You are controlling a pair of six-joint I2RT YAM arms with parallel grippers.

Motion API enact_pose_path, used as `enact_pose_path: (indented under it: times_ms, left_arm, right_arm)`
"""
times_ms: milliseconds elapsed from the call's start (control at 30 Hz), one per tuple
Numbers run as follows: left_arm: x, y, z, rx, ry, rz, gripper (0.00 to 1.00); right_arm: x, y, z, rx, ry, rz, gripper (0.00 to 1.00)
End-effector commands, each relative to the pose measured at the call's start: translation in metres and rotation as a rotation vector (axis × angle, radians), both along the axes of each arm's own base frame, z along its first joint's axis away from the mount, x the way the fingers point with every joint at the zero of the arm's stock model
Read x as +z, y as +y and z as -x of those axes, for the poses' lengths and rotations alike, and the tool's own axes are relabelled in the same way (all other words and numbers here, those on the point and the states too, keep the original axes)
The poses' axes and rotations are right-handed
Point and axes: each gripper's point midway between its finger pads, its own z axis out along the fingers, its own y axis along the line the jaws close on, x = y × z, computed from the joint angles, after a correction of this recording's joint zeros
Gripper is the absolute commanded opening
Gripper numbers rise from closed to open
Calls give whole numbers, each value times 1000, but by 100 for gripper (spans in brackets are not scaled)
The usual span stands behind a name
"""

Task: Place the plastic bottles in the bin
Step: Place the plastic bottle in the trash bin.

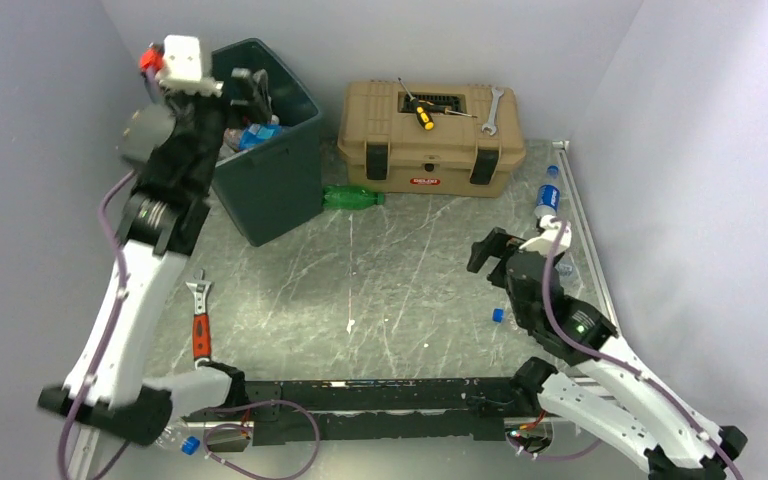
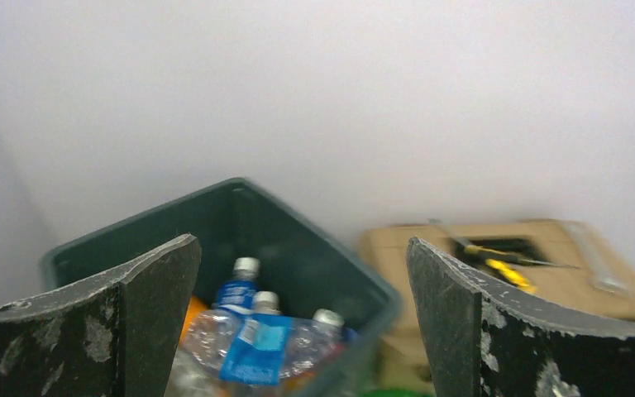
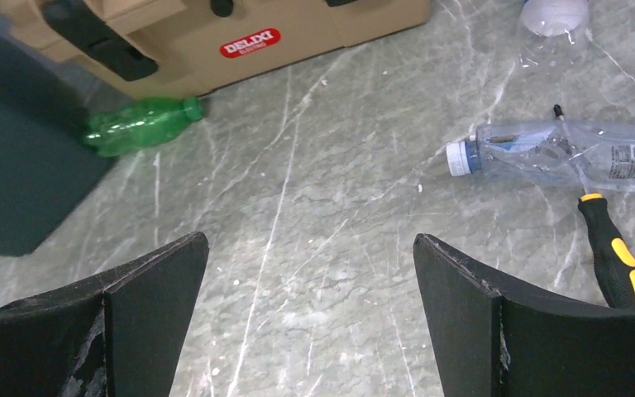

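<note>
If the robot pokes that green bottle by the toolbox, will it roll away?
Probably: the green bottle lies on its side on the smooth table, so it may roll. It looks crumpled and empty, so likely light and squashy.

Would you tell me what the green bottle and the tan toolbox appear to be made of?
Green bottle: likely thin translucent plastic, glossy, with crumpled highlights. Tan toolbox: probably moulded matte plastic, with black latches.

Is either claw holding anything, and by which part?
Nothing is held. The left claw stands open above the bin with bottles inside it; the right claw is open over the table.
</note>
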Motion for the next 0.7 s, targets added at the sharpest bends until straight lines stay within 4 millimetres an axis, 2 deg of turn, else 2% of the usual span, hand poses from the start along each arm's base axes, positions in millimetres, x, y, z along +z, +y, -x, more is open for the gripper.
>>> enact_pose_path:
  times_ms: [0, 100, 167, 333, 500, 667]
  left_arm:
    - [-28, -50, 60, -336, 73, 75, 100]
    - [-64, -62, 93, -455, 155, 75, 99]
    - [-92, -64, 111, -497, 196, 78, 99]
    - [-130, -66, 148, -564, 229, 153, 99]
    - [-162, -64, 160, -573, 277, 183, 99]
    - [-180, -64, 163, -572, 313, 192, 99]
  right_arm:
    - [15, -1, -28, -100, -39, -5, 100]
    - [2, -6, -46, -125, -9, 12, 100]
    - [-16, -22, -59, -167, 45, 6, 100]
    - [-62, -40, -70, -233, 182, 78, 99]
    - [-101, -65, -81, -330, 385, 341, 100]
    - [-130, -76, -96, -339, 567, 538, 100]
